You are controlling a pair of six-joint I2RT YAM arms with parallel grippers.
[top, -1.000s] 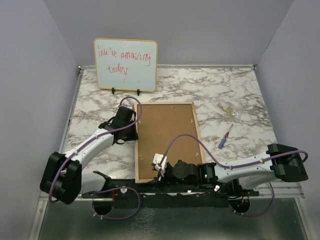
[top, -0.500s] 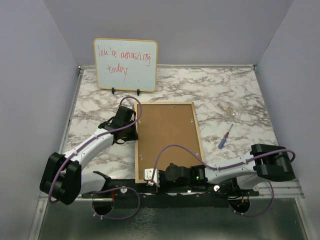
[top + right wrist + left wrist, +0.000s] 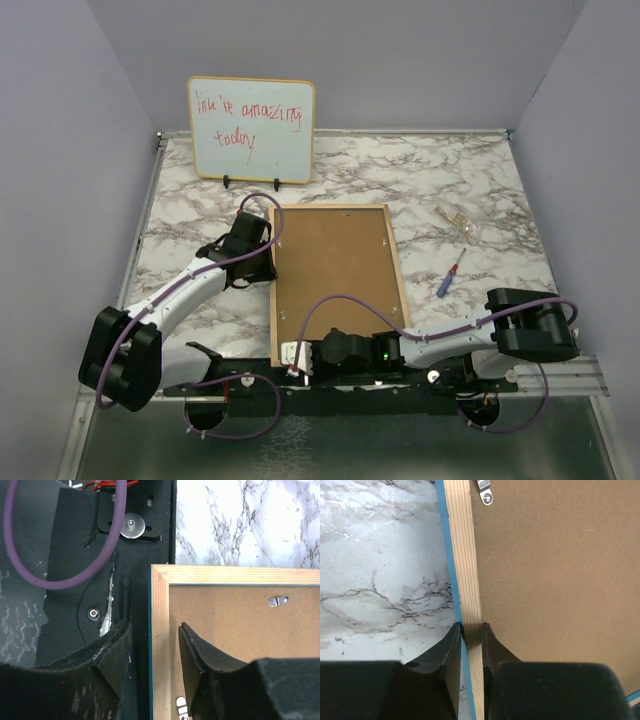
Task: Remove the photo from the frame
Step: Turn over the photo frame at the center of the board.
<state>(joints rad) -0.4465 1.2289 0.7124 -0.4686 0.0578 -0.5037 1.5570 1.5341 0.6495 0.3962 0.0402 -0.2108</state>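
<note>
- I see the frame (image 3: 335, 280) lying face down in the middle of the top view, brown back up.
- My left gripper (image 3: 471, 630) pinches the wood rim on the frame's left side.
- My right gripper (image 3: 155, 627) is at the frame's bottom left corner. Its jaws are apart, one on each side of the rim, not touching it.
- I can't see the photo.

The frame (image 3: 335, 280) lies face down, so the photo is hidden under its board (image 3: 330, 260). In the top view the right arm (image 3: 450, 335) covers part of the frame's near edge. Both wrist views cut the frame off. The clear thing (image 3: 458, 222) near the screwdriver (image 3: 449, 274) is too small to tell.
</note>
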